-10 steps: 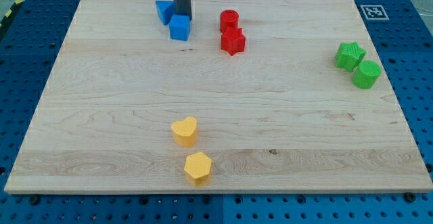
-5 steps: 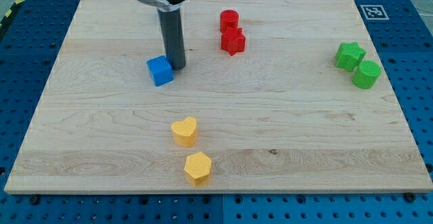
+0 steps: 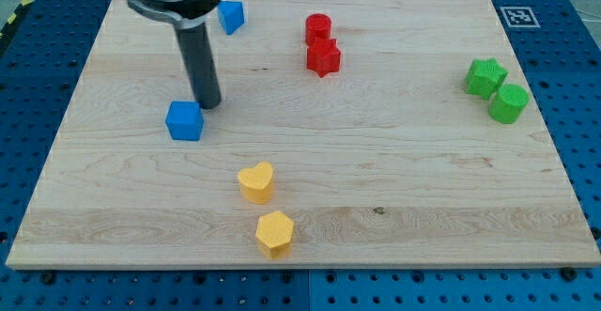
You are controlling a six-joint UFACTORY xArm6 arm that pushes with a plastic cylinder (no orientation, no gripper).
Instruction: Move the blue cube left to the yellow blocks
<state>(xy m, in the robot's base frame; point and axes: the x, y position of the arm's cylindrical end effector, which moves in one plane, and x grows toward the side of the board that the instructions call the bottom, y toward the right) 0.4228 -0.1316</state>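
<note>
The blue cube [image 3: 185,120] sits on the wooden board [image 3: 394,170] at the view's left of centre. My tip [image 3: 208,103] touches the board just to the upper right of the cube, about at its top right corner. A yellow heart-shaped block [image 3: 256,181] lies below and to the right of the cube. A yellow hexagonal block [image 3: 274,233] lies below the heart, near the view's bottom edge of the board. The rod's upper part hides a patch of the board near the view's top.
A second blue block [image 3: 230,16] lies near the view's top edge. A red cylinder [image 3: 318,28] and a red star-like block [image 3: 323,57] sit at top centre. A green star [image 3: 485,77] and green cylinder [image 3: 509,103] sit at the view's right.
My tip has pushed the blue cube down and to the view's left, away from the other blue block, which now shows again at the view's top.
</note>
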